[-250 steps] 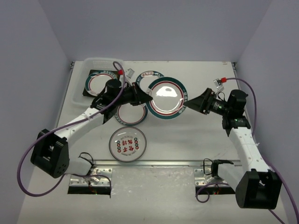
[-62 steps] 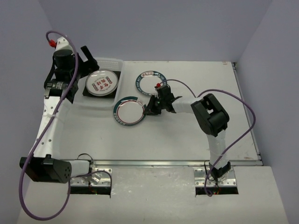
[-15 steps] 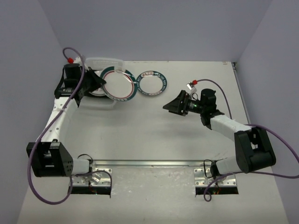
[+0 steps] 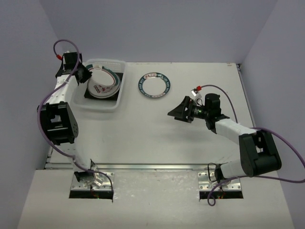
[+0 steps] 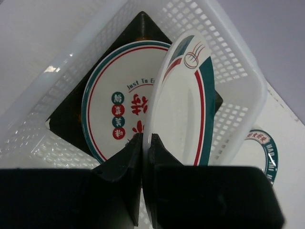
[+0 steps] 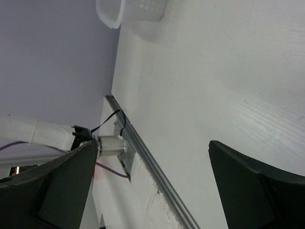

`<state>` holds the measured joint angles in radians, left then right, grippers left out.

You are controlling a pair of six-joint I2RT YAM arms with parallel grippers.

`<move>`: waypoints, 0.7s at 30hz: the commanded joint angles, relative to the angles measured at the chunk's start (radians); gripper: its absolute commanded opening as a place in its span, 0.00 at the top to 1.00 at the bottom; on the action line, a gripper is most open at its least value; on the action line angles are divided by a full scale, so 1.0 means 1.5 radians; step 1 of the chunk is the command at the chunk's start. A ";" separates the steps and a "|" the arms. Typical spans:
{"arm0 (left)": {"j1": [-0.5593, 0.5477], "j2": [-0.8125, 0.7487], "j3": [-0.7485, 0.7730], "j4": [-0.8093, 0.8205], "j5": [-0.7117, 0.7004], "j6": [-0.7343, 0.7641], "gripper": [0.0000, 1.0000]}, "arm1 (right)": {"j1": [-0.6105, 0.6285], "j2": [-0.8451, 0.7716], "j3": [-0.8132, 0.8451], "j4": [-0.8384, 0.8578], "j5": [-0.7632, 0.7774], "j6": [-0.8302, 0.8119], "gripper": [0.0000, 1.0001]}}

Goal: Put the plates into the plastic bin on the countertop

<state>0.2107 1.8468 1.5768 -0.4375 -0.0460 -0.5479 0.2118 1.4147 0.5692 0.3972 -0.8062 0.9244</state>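
Lavender walls close in a white surface (image 4: pixel 157 138), and the plastic bin (image 4: pixel 101 108) sits at about 10 o'clock on it, up near the far left corner.

What matters for the next move is where the held plate (image 5: pixel 178 109) stands against that bin. My left fingers (image 5: pixel 125 162) are pressed together on its near rim, pinching it. From that pinch the teal-rimmed round plate rises on edge, tilted, inside the bin's outline. Its face leans over the round plate with red markings (image 5: pixel 119 114), which already lies flat on a square dark plate (image 5: pixel 66 124) at the bottom. From the left gripper (image 4: pixel 86 74) the stack lies toward 4 o'clock and below. The held plate's edge line runs from the fingers out toward the bin's far right wall. I cannot tell whether its far rim touches that wall. I judge it needs laying down flat toward the stack before letting go, or it may wedge against the mesh side.

That left arm is stretched far out along the left edge, with its wrist over the bin's 9 o'clock side.

One teal-ringed plate (image 4: pixel 154 85) lies alone on the surface, just right of the bin. It is at about 10 o'clock from the right gripper (image 4: pixel 177 112), which is the nearer of the two. Those fingers (image 6: pixel 62 181) stand spread wide and hold nothing. The right arm is folded low over mid-surface, pointing left.
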 commanded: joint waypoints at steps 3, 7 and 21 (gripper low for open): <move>0.018 0.044 0.094 -0.012 0.002 0.009 0.56 | 0.000 -0.012 0.005 0.006 0.014 -0.026 0.01; 0.016 0.043 0.109 -0.036 0.020 0.031 0.00 | 0.000 0.008 0.025 -0.011 0.023 -0.038 0.01; -0.057 0.094 0.267 -0.228 -0.082 0.140 0.00 | -0.001 0.113 0.182 -0.220 0.189 -0.118 0.01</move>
<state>0.1595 2.0113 1.9315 -0.7055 -0.1014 -0.3641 0.2119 1.5118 0.7241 0.1255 -0.6250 0.7850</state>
